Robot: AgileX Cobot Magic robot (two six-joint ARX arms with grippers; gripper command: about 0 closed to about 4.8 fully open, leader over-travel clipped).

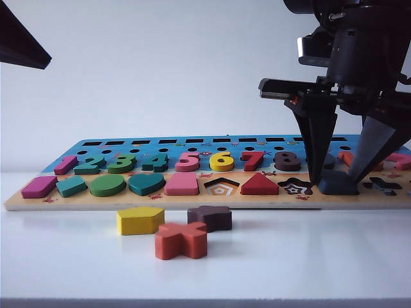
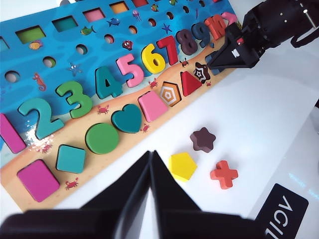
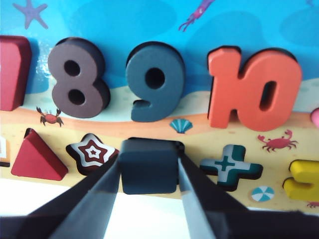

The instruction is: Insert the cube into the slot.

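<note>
The cube (image 3: 148, 167), a dark navy square block, sits at the slot (image 3: 178, 146) between the star recess (image 3: 91, 151) and the cross recess (image 3: 230, 165) in the board's front row. A dark slot edge shows along the cube's far side. My right gripper (image 3: 149, 174) points down over it, a finger against each side of the cube. The exterior view shows the same gripper (image 1: 339, 179) standing on the board (image 1: 192, 200) around the cube (image 1: 338, 184). My left gripper (image 2: 151, 158) hangs shut over the white table, holding nothing, high up and well away from the yellow pentagon (image 2: 182, 166).
Loose on the table before the board lie a yellow pentagon (image 1: 139, 220), a dark brown star (image 1: 210, 217) and an orange-red cross (image 1: 181, 240). The pentagon recess (image 1: 221, 187) also stands open. Number pieces fill the row behind.
</note>
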